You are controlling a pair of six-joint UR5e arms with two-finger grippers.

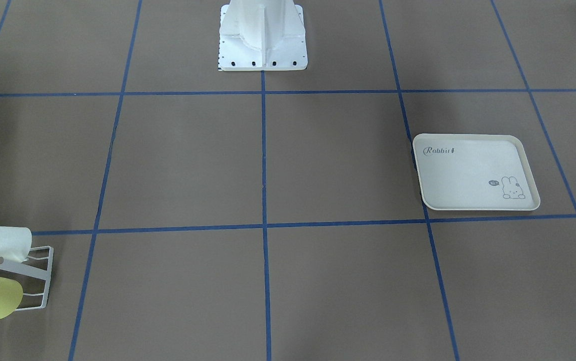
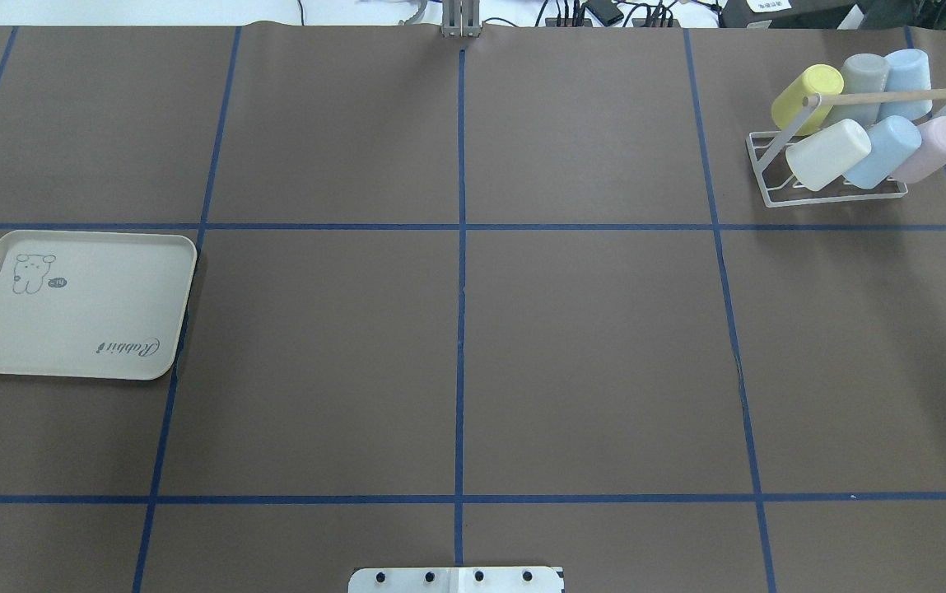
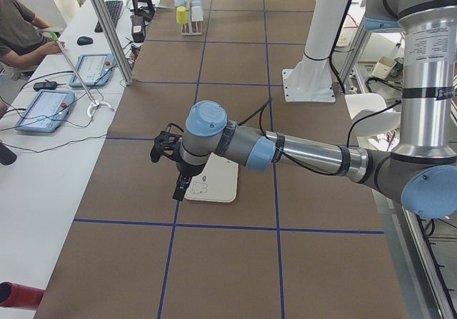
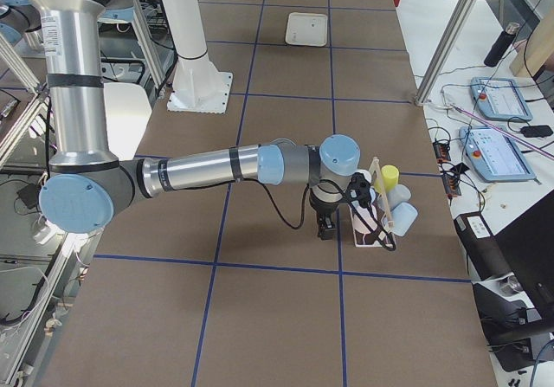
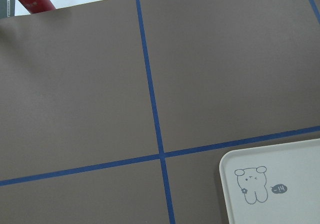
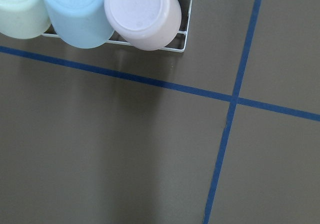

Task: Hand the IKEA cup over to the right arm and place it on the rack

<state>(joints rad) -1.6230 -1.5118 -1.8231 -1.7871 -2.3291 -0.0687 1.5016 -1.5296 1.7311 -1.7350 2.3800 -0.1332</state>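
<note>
Well, my right end effector point(image 4: 327, 222) hangs well above the surface point(image 2: 588, 346) with the rack point(image 2: 763, 167) just beside it, and six cups point(image 2: 827, 154) lie slanted on that rack, three in front and three behind. My left end effector point(image 3: 173, 175) hovers at the edge of the tray point(image 2: 77, 375). From these side views I cannot tell whether either one is spread or closed.
</note>
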